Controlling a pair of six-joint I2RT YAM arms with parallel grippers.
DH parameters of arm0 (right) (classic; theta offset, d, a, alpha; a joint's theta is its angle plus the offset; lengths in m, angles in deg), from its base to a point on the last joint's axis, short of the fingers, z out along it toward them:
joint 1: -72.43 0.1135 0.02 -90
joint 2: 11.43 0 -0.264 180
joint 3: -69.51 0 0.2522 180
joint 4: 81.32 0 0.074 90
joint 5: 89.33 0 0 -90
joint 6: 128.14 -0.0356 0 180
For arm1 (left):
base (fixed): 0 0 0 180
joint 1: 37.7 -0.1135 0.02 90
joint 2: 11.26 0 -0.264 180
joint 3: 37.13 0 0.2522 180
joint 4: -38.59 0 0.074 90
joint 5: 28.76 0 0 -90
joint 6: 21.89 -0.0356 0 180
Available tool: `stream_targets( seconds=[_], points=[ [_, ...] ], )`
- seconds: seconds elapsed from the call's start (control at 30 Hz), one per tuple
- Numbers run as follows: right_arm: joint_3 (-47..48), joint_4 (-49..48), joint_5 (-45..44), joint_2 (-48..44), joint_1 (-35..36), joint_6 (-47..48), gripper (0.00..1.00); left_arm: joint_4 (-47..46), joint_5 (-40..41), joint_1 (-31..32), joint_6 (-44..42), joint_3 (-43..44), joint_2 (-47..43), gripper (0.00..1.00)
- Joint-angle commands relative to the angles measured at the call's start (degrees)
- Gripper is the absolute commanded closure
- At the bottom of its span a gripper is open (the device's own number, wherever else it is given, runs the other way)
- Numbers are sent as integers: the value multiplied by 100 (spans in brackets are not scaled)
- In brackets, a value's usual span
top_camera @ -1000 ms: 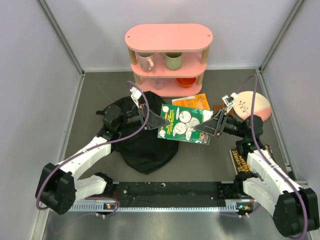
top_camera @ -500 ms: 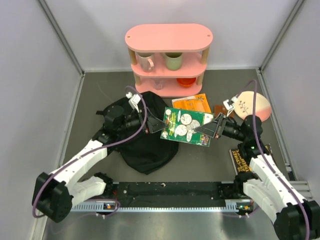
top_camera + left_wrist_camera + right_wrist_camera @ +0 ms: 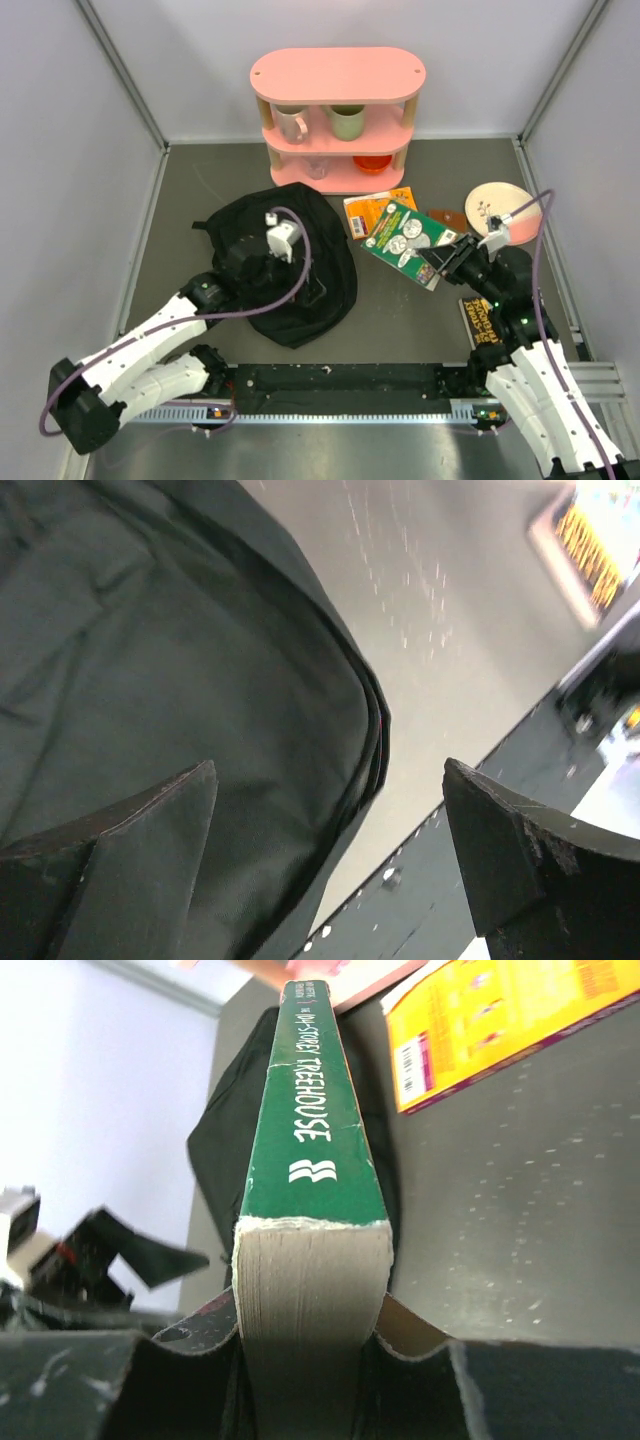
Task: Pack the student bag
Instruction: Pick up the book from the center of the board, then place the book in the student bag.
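My left fingers [image 3: 510, 850] now stand wide apart and hold nothing. They hover above the black student bag [image 3: 300, 290], which lies slumped on the bench [image 3: 200, 190] in front of the pink shelf [image 3: 337, 75]. A second ago both arms held the green book [image 3: 405, 240] between them beside the bag; the left has since let go and drawn back. My right fingers [image 3: 447, 262] alone clench the book by one end, right of the bag, near an orange book [image 3: 372, 208] and a plate [image 3: 500, 205]. I cannot make out an open mouth on the bag. I judge the book not yet packed; the freed left arm probably needs to open the bag first.
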Motion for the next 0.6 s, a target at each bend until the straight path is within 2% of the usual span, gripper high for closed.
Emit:
stream_targets(
  seconds=[0.0, 0.3, 0.47, 0.57],
  points=[
    [321, 154, -1117, -367, 54, -142, 100, 556, 825, 743, -792, 185, 374, 1],
    [330, 383, -1153, -403, 54, -247, 100, 38, 466, 1034, -1021, 377, 1550, 1],
    [330, 383, -1091, -429, 54, -388, 100, 301, 290, 1078, -1205, 1018, 2343, 16],
    [295, 374, -1082, -420, 54, -440, 100, 178, -71, 1078, -1214, 1072, 2563, 18]
  ],
)
